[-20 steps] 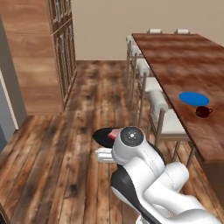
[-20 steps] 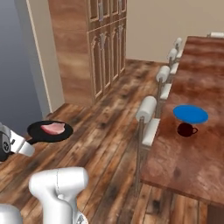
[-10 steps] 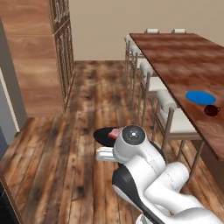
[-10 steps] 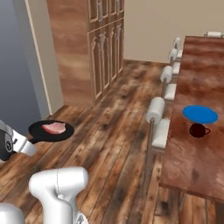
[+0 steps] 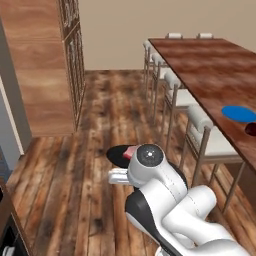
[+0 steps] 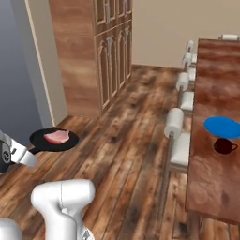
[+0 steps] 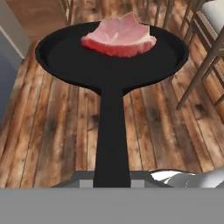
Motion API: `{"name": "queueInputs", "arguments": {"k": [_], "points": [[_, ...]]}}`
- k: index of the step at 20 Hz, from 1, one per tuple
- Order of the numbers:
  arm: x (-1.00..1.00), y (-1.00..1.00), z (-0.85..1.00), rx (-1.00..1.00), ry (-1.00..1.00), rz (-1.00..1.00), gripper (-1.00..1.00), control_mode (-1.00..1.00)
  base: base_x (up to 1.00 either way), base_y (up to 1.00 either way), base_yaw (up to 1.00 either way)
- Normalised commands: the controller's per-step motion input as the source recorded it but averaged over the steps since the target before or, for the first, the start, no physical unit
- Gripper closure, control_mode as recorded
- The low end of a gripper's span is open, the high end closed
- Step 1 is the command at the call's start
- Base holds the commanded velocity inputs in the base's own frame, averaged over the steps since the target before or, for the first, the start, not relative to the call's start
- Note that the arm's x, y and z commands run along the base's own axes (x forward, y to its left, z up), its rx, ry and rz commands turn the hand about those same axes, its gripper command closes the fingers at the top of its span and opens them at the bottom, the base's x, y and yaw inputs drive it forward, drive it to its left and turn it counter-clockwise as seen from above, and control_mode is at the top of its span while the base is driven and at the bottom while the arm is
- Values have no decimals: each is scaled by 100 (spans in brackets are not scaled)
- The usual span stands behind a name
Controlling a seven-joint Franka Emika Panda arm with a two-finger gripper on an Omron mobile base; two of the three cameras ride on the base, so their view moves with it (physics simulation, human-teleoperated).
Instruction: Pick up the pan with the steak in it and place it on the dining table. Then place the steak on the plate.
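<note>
The black pan (image 7: 109, 65) hangs level above the wooden floor, held by its straight handle (image 7: 111, 135), with my gripper (image 7: 112, 179) shut on the handle's near end. The pinkish steak (image 7: 119, 36) lies on the pan's far side. From the right base view the pan (image 6: 54, 139) and steak (image 6: 56, 136) float at the left, my gripper (image 6: 21, 154) to the left of them. In the left base view the pan (image 5: 116, 154) peeks out from behind my arm. The blue plate (image 6: 224, 127) (image 5: 240, 113) rests on the dining table (image 6: 215, 84) (image 5: 210, 65), well to the right of the pan.
A dark red mug (image 6: 224, 146) (image 5: 251, 129) stands just beside the plate. White-cushioned chairs (image 6: 176, 124) (image 5: 205, 127) line the table's near side, between the pan and the tabletop. A tall wooden cabinet (image 6: 93, 56) (image 5: 45, 65) stands to the left.
The whole scene has shifted in both base views as the base moves: table, plate and mug slid right. The pan and steak stay in the same grip, unchanged.
</note>
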Motion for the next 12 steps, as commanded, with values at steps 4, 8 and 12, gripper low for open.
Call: {"name": "queueInputs", "arguments": {"k": [4,8,12], "points": [[0,0,0,0,0,0,100,100,100,14,-6],[0,0,0,0,0,0,100,100,100,13,-6],[0,0,0,0,0,0,100,100,100,17,-5]]}}
